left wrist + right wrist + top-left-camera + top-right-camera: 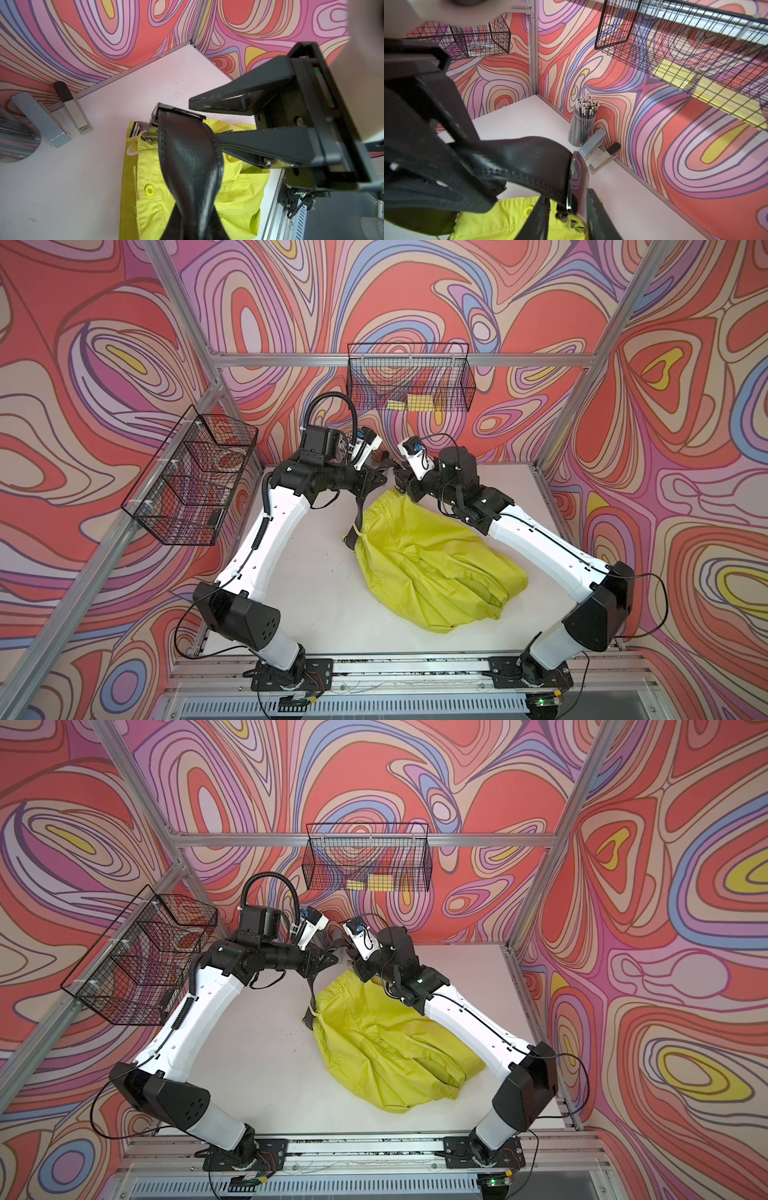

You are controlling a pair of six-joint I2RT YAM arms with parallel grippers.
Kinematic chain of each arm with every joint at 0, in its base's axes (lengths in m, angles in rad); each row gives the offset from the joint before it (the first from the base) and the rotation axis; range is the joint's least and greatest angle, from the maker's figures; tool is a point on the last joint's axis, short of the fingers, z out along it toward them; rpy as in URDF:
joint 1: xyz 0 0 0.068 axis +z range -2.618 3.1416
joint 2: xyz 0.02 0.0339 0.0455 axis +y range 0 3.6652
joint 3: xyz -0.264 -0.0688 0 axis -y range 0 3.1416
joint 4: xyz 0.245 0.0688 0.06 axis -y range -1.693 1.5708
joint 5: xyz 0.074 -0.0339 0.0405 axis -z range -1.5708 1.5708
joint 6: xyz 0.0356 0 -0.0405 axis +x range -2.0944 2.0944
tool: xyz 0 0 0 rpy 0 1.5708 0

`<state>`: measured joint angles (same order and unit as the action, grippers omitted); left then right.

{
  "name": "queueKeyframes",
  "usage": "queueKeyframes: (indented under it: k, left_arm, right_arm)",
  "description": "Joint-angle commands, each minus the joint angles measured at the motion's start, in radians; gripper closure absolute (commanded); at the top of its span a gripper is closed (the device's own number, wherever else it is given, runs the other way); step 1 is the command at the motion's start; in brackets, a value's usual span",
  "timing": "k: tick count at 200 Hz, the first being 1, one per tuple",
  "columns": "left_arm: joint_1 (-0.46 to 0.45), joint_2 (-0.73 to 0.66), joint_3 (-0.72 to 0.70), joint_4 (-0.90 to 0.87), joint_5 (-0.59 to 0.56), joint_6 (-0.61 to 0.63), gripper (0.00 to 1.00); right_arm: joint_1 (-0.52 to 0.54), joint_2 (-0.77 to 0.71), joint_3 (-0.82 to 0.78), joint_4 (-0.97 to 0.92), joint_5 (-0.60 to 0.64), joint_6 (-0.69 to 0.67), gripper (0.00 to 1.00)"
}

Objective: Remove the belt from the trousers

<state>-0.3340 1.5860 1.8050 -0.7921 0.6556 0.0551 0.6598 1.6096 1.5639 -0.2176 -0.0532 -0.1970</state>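
Belt (189, 166) hangs twisted, glossy black, stitched edges.

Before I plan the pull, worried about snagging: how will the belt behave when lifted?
Probably floppy: the belt twists and sags along its length. The buckle end likely swings heavier. It may drag the light trousers, since its lower part looks caught at their waist.

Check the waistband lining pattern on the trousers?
Black-and-white striped lining, against the yellow-green trousers. Shows best in the left wrist view.
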Motion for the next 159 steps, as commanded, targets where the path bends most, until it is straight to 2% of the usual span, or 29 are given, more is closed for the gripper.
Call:
queueKeyframes:
  k: [1, 29, 55, 112, 159]
  left_arm:
    - [-0.005, -0.004, 0.016, -0.010, 0.058, -0.015, 1.00]
    - [-0.006, -0.003, 0.017, -0.013, 0.056, -0.012, 1.00]
    - [-0.005, -0.004, 0.016, -0.016, 0.055, -0.011, 1.00]
    - [-0.005, -0.003, 0.013, -0.016, 0.057, -0.015, 1.00]
    - [-0.006, -0.003, 0.009, -0.019, 0.059, -0.014, 1.00]
  right_arm:
    - [-0.002, 0.015, 0.015, -0.002, -0.012, 0.002, 0.68]
    - [-0.001, 0.013, 0.016, 0.001, -0.014, 0.003, 0.71]
    - [-0.002, 0.004, 0.018, 0.002, -0.016, 0.003, 0.67]
    - [-0.002, -0.006, 0.015, 0.002, -0.011, 0.002, 0.68]
    - [-0.002, -0.014, 0.011, 0.007, -0.006, 0.007, 0.78]
